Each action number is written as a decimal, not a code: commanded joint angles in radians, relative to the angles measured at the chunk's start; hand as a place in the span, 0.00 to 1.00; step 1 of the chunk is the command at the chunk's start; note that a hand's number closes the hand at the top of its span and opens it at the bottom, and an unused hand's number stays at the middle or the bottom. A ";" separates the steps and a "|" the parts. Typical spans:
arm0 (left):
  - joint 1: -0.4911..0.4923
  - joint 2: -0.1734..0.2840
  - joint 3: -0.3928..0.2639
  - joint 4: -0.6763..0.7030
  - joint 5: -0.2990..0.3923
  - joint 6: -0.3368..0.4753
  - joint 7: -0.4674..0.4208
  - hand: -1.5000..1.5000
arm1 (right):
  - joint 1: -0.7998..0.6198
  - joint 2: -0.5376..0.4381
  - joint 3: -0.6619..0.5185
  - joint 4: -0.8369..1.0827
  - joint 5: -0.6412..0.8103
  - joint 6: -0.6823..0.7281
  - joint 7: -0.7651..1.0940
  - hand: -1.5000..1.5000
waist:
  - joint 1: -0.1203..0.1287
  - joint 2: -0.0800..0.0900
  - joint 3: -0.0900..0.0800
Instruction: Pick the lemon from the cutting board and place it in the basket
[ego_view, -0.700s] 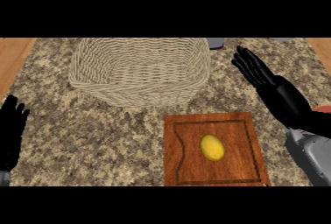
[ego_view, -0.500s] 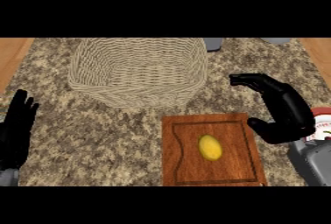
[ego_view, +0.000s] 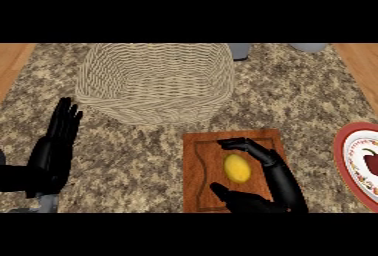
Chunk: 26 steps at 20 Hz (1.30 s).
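A yellow lemon (ego_view: 237, 168) lies on the wooden cutting board (ego_view: 198, 170) in the lower middle of the head view. My right hand (ego_view: 275, 185) is over the board with its fingers arched past the lemon's far side and its thumb near the lemon's near side; the fingers stand apart from the fruit. The woven basket (ego_view: 155, 80) sits behind the board, to its upper left, with nothing in it. My left hand (ego_view: 53, 150) rests open at the left, fingers pointing up.
A red-rimmed plate (ego_view: 347, 160) with a red pepper (ego_view: 371, 161) printed on it sits at the right edge, close to my right hand. Two grey objects (ego_view: 240, 50) show at the counter's far edge. Wooden strips border the granite at both sides.
My right hand has come down from beside the basket onto the cutting board and now brackets the lemon. The view has barely shifted, but more of the plate is in sight. The left hand has risen slightly.
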 joint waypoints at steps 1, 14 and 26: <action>-0.014 -0.024 -0.007 0.012 -0.004 -0.002 -0.019 0.50 | 0.061 0.087 0.093 0.010 0.248 -0.245 0.161 0.00 | -0.003 0.000 -0.004; -0.003 -0.030 -0.023 -0.005 -0.030 0.014 -0.018 0.50 | 0.041 -0.309 -0.031 -0.196 0.628 0.118 0.880 0.00 | -0.015 -0.007 -0.014; -0.029 -0.088 -0.064 0.060 -0.062 -0.003 -0.061 0.50 | -0.229 -0.176 0.032 -0.526 0.457 0.604 1.544 0.00 | 0.037 0.010 -0.004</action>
